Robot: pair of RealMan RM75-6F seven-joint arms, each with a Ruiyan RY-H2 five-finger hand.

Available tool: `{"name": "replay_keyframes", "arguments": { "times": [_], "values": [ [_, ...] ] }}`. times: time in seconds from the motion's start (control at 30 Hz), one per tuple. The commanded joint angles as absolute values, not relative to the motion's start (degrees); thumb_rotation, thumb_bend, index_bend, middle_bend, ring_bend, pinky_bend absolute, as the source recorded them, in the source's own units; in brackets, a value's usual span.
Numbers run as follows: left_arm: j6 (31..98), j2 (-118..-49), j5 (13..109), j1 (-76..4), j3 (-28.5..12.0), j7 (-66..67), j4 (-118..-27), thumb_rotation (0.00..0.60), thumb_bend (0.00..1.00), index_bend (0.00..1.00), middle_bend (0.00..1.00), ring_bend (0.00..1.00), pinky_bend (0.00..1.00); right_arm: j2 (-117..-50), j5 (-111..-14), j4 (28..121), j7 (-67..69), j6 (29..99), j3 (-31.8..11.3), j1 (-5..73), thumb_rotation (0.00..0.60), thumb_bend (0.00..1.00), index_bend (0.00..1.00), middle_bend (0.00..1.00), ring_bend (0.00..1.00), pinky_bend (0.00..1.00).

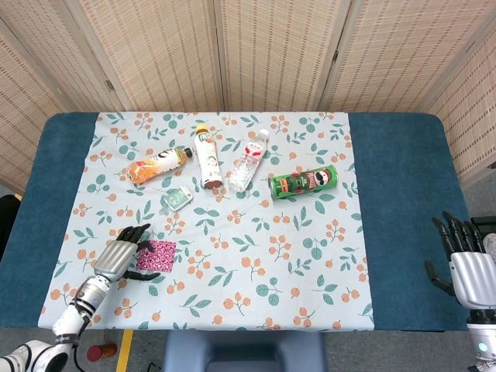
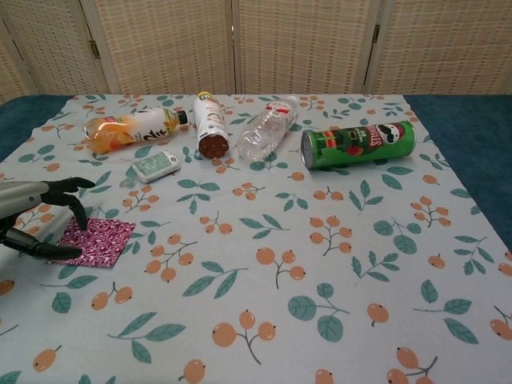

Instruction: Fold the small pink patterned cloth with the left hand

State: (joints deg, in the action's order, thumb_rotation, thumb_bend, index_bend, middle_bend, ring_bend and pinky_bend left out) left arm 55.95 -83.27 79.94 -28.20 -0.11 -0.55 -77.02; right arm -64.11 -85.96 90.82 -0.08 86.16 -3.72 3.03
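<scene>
The small pink patterned cloth (image 1: 160, 254) (image 2: 100, 242) lies flat on the floral tablecloth near the front left. My left hand (image 1: 116, 260) (image 2: 32, 218) hovers at the cloth's left edge with its fingers spread. The fingertips (image 2: 78, 214) hang over the cloth's left corner, and the thumb lies along its near left side. It holds nothing. My right hand (image 1: 470, 270) stays off the table's front right corner, fingers apart and empty; the chest view does not show it.
At the back lie an orange juice bottle (image 1: 159, 165) (image 2: 128, 126), a white bottle (image 1: 206, 158) (image 2: 209, 120), a clear water bottle (image 1: 248, 161) (image 2: 262, 128) and a green Pringles can (image 1: 304, 182) (image 2: 358, 144). A small white pack (image 1: 180, 198) (image 2: 155, 166) sits behind the cloth.
</scene>
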Motion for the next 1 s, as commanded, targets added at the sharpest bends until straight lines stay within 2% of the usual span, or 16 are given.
{"name": "replay_keyframes", "arguments": {
  "times": [0.03,0.53,1.0],
  "values": [
    [55.22,-84.24,80.04,-28.88,-0.17,0.67,-77.4,0.3,0.16,0.4,0.0,0.0,0.0,-64.03,-85.82,90.7,0.1,86.18,-3.75,2.94,0.6,0.42,0.0,0.0,0.0,0.0],
    [52.81,-85.66,76.77,-29.53,-0.43,4.07,-77.19,0.303,0.16,0.4,0.0,0.0,0.0,-64.25,-85.4,89.74,1.13,85.87,-3.85,2.89,0.6,0.42,0.0,0.0,0.0,0.0],
    [53.97,-83.85,75.0,-27.13,-0.19,1.03,-74.77,0.3,0.16,0.4,0.0,0.0,0.0,-64.58,-85.54,89.76,1.07,85.52,-3.78,3.09,0.6,0.42,0.0,0.0,0.0,0.0]
  ]
}}
